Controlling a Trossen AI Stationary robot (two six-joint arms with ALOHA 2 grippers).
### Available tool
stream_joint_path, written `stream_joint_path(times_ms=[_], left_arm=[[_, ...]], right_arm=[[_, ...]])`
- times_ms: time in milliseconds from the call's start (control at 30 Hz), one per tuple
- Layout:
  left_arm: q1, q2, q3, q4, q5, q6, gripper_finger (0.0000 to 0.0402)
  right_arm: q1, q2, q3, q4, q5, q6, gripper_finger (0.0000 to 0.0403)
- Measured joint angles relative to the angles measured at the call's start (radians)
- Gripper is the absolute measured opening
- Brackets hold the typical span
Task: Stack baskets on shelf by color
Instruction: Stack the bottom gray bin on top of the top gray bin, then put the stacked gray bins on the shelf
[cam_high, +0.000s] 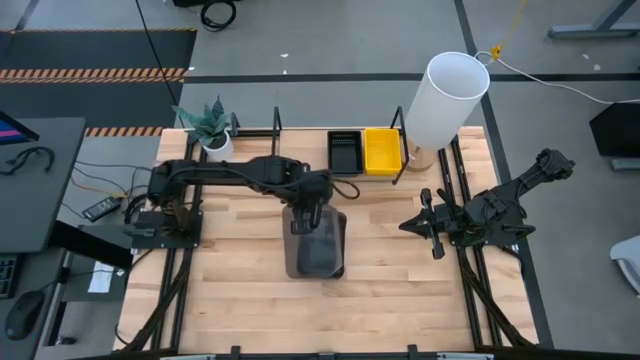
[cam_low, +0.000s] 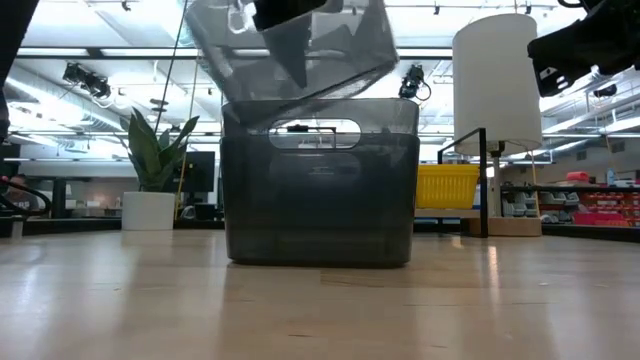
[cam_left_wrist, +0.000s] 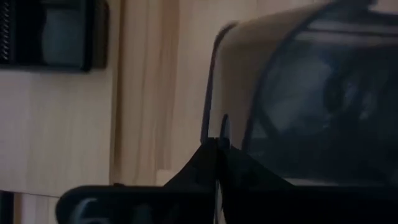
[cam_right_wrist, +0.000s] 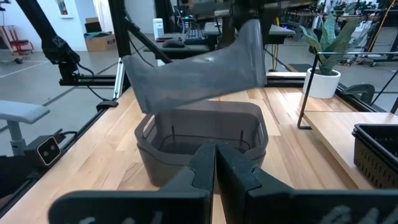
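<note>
Two smoky-grey baskets are in the middle of the table. One (cam_right_wrist: 202, 140) stands on the tabletop with its open side up. The other (cam_right_wrist: 193, 78) hangs tilted over it with my left gripper (cam_left_wrist: 217, 149) shut on it; its low end is close to the standing basket's rim, and I cannot tell whether they touch. On the shelf (cam_high: 300, 155) at the back sit a black basket (cam_high: 345, 152) and a yellow basket (cam_high: 382, 150), side by side. My right gripper (cam_right_wrist: 216, 155) waits shut at the table's right side, facing the grey baskets. My left gripper pinches the tilted basket's wall at the rim of one end (cam_left_wrist: 214, 127) between its two fingers. The fingers slant down from above. The basket hangs below them with the held end high (cam_right_wrist: 249, 28) and the other end low (cam_right_wrist: 140, 102), over the standing basket.
A tall white cylinder (cam_high: 445, 98) stands at the shelf's right end, and a potted plant (cam_high: 212, 135) at its left end. Bare tabletop lies in front of and on both sides of the grey baskets.
</note>
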Motion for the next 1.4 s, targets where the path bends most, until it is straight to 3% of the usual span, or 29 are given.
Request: stream_joint_path(times_ms=[967,1400], left_arm=[[-0.024,0.130,-0.002,-0.127,0.083,0.130,0.0018],[-0.030,0.122,-0.001,-0.131,0.107,0.097,0.0176]], right_arm=[[0.000,0.010,0.000,0.042,0.000,0.000,0.0023],[0.000,0.010,0.000,0.047,0.000,0.000,0.0023]])
